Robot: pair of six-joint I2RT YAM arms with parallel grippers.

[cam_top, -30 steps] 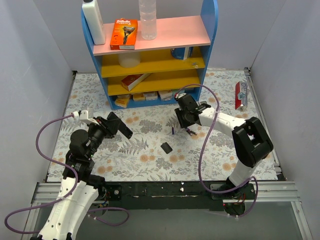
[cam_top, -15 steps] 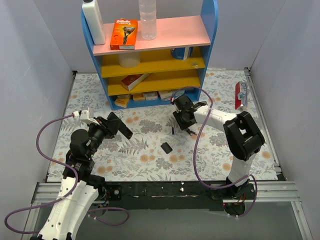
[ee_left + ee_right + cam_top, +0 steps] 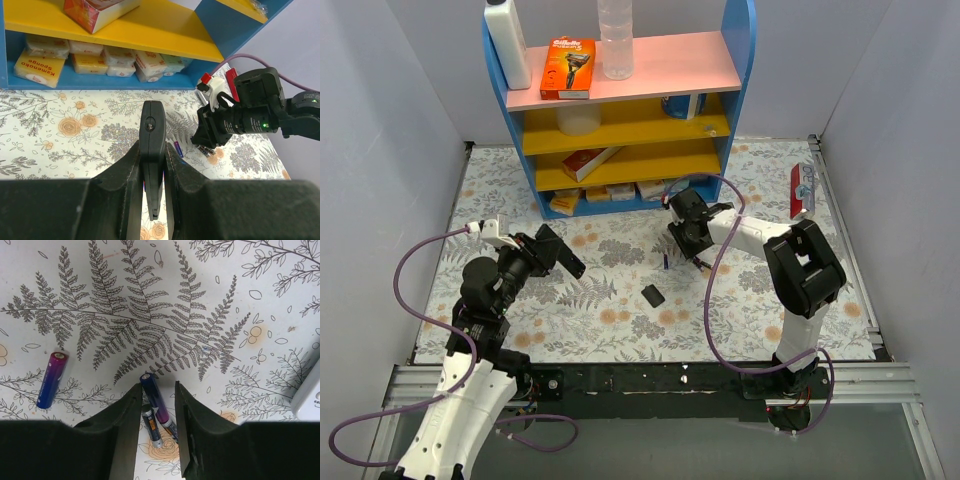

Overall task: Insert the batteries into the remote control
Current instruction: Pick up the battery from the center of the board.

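Right gripper (image 3: 157, 386), half open, straddles a battery (image 3: 152, 395); left gripper (image 3: 151, 147) clamps the remote (image 3: 152, 120).

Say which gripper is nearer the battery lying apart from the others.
Right. The right gripper sits just beside that battery; the left gripper, holding the remote, is far off.

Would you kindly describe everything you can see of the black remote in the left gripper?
The remote is a slim black bar that looks like plastic. The left wrist view shows it edge-on, with a small round mark near its far end. It is clamped between the fingers of the left gripper and sticks out beyond their tips, held above the floral table. From above it shows as a dark angled slab. Its battery compartment is not visible.
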